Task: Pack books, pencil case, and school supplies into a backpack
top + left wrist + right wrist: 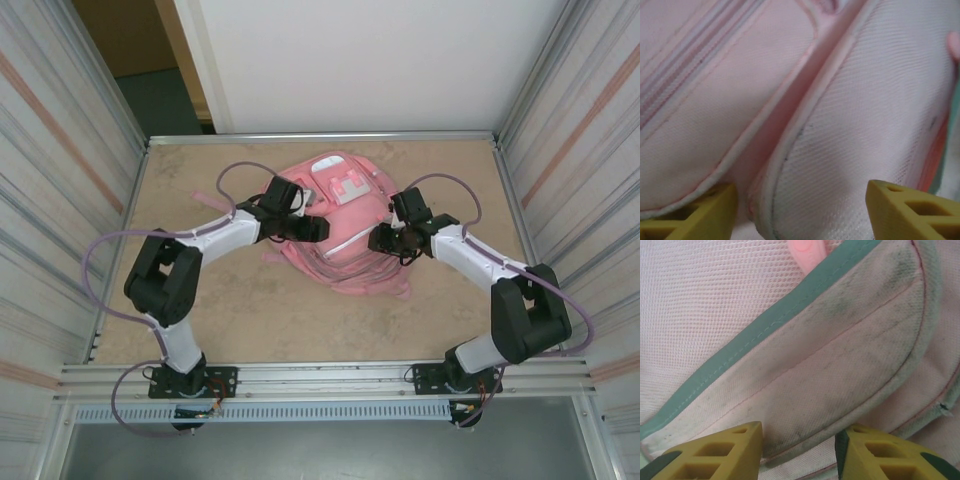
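The pink backpack lies flat near the middle of the table, its white-grey patch towards the far wall and its straps trailing off the near edge. From where I stand it looks slumped and soft, all loose fabric with no stiff frame, so I'd expect it to sag and fold wherever it is lifted rather than come up as one piece. What it already holds, I cannot tell.

The left gripper sits on the bag's left side. Its wrist camera shows the left gripper's yellow fingers spread wide over a raised fold of pink cloth beside a zip; the jaws stand apart, straddling the fold rather than pinching it.

The right gripper is against the bag's right side. Close up, the right gripper has the lower rim of a grubby mesh pocket, edged in teal binding, between its fingers. Whether they are clamped on that rim or only resting around it I can't say.

My guess is that bound seams and piped edges are the places to take hold: thicker, less slippery than the smooth panels, and strong enough to pull an opening wide. Thin mesh alone would likely stretch or slip out, and one side tugged on its own would just drag the whole light bag across the table.
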Available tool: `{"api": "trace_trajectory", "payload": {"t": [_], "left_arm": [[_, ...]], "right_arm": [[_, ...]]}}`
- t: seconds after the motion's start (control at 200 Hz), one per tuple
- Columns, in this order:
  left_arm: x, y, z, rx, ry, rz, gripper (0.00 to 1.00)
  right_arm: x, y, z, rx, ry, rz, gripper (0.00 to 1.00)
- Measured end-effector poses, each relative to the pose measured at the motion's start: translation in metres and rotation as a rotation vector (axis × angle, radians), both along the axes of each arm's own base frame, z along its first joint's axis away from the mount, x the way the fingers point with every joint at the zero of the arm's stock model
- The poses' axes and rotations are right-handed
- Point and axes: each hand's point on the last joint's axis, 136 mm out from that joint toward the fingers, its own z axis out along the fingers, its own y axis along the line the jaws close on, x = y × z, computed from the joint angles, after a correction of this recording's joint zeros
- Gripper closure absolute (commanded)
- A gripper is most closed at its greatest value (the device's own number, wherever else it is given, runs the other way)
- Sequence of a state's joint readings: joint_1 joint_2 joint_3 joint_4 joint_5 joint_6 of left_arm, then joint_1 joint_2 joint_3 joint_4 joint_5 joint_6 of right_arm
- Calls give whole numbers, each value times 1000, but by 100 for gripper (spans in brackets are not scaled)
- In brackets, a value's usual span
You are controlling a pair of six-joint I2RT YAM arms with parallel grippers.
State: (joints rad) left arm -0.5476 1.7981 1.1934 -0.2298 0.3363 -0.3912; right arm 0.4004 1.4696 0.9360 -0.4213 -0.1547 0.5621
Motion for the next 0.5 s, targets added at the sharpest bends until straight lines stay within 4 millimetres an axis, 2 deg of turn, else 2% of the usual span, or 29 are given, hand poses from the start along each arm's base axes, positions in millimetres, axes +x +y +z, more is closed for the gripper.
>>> {"api": "trace_trajectory", "payload": {"t": [0.04,0.135,0.236,0.331,0.501], "left_arm": [[1,1,-3,-13,21,7,55],[4,4,-1,-59,64,30,77],[5,8,1,-97,104,55,87],[2,13,3,-122,114,74,94],[-20,33,14,-164,120,132,100]], "right_arm": [[1,-1,-1,4,3,-5,60],[5,-1,-6,4,8,-14,60],[8,-1,-12,-29,5,-16,60],[12,10,-13,-74,-9,14,60],[32,37,-7,-84,-45,66,60]]}}
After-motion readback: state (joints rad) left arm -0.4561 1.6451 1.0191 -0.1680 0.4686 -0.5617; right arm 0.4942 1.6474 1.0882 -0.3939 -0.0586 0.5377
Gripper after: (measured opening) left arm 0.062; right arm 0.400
